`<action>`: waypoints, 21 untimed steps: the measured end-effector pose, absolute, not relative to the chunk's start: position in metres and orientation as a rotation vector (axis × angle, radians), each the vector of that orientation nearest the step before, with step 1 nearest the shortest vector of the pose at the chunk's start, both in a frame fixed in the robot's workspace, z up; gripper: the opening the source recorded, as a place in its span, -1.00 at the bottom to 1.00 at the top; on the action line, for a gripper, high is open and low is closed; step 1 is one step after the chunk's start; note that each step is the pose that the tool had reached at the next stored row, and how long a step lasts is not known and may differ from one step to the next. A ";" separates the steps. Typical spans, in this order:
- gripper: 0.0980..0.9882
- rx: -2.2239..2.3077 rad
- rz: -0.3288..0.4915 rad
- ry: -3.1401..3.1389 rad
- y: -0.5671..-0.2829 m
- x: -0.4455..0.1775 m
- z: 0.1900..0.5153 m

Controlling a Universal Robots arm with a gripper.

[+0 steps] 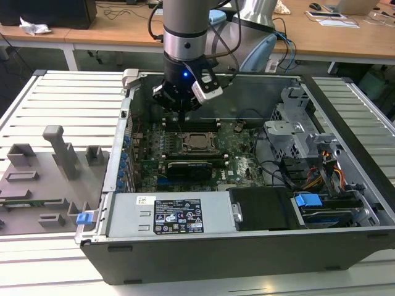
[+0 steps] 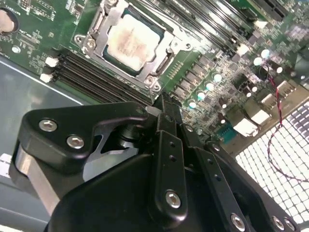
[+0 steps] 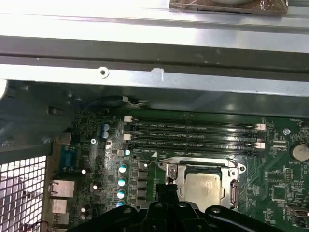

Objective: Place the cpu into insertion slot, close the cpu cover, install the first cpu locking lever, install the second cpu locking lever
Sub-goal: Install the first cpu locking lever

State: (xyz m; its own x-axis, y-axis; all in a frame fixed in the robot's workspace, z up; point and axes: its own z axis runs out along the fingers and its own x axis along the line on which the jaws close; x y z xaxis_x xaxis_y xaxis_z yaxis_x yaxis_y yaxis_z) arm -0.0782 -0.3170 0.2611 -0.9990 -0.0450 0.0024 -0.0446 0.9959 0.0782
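The cpu (image 1: 197,142) (image 2: 132,40) (image 3: 203,187), a silvery square chip, sits in the insertion slot on the green board, and the slot's pin field is hidden beneath it. The cpu cover (image 2: 165,57) (image 3: 171,170), a metal frame, lies flat around the chip. Whether the thin levers along its sides are latched I cannot tell. My gripper (image 1: 180,111) (image 2: 164,100) (image 3: 166,191) hangs above the board just beyond the socket, on the memory-slot side, its fingers pressed together on nothing.
Long black memory slots (image 3: 193,135) (image 2: 99,72) run beside the socket. A long black card (image 1: 194,166), the labelled power supply (image 1: 179,216) and a drive cage (image 1: 296,132) crowd the case. The case wall (image 3: 145,58) rises close behind. Grey fixtures (image 1: 55,151) stand on the exterior view's left.
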 end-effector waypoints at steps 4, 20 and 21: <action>-0.98 0.069 -0.123 -3.134 -0.317 -0.093 0.261; -0.98 0.069 -0.124 -3.134 -0.301 -0.104 0.259; -0.98 0.069 -0.124 -3.134 -0.300 -0.104 0.259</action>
State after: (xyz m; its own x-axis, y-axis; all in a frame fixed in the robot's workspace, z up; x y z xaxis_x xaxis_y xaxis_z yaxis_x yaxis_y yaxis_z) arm -0.1041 -0.3004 0.2593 -0.9990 -0.0438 0.0023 -0.0435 0.9959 0.0788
